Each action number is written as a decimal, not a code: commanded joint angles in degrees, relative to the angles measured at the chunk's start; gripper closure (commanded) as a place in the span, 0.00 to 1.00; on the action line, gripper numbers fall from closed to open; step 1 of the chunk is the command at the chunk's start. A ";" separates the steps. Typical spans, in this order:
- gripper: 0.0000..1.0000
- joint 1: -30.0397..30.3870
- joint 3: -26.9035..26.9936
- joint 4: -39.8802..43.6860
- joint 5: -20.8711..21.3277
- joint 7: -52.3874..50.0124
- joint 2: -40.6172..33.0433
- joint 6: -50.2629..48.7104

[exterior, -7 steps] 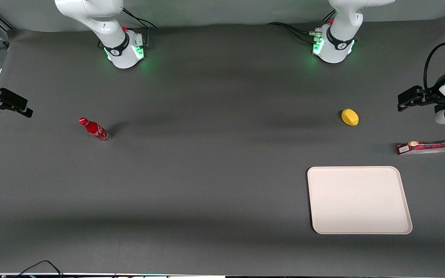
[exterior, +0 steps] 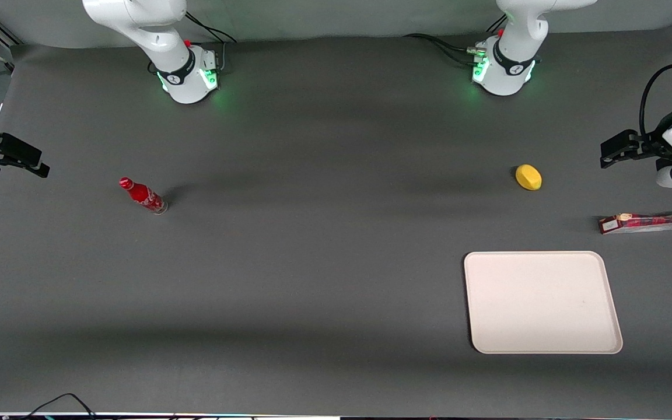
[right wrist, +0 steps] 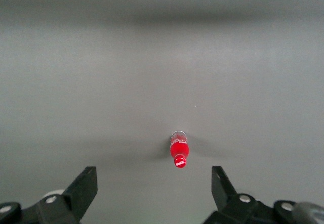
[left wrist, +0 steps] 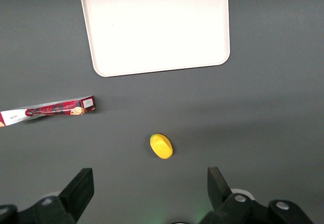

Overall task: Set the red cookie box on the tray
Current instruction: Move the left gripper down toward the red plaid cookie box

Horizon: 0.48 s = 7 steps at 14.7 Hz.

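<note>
The red cookie box [exterior: 654, 221] lies flat on the dark table toward the working arm's end, its white label end at the table's edge. It also shows in the left wrist view [left wrist: 50, 108]. The cream-white tray [exterior: 540, 303] lies nearer the front camera than the box, apart from it, with nothing on it; it shows in the left wrist view too [left wrist: 157, 27]. My left gripper [left wrist: 149, 176] is open and empty, high above the table near its arm's base, well away from the box. It is in the front view.
A yellow lemon [exterior: 528, 177] lies between the arm's base [exterior: 505, 67] and the tray, seen in the wrist view [left wrist: 161, 146]. A small red bottle [exterior: 143, 196] stands toward the parked arm's end. My left gripper [exterior: 627, 147] overhangs the table end near the box.
</note>
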 commanded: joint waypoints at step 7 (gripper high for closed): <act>0.00 -0.09 -0.15 2.58 1.04 0.24 1.57 -4.09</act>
